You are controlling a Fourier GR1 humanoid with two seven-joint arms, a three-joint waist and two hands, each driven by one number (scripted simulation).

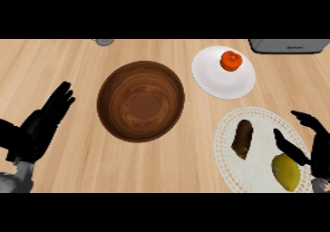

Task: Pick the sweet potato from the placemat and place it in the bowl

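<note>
A dark brown sweet potato (243,138) lies lengthwise on the pale woven placemat (256,118) at the right. The wooden bowl (141,101) sits in the middle of the counter, with nothing inside it. My right hand (317,148) hovers open at the placemat's right edge, thumb toward the sweet potato, a short gap from it. At the left edge, my left hand (41,124) rests open with fingers up, beside the bowl.
A yellow-green fruit (285,171) lies on the placemat's near end, just under my right hand. A white plate (217,78) carrying an orange fruit (230,60) stands behind the placemat. A grey appliance (289,45) sits at the far right, a small grey object (104,41) at the back.
</note>
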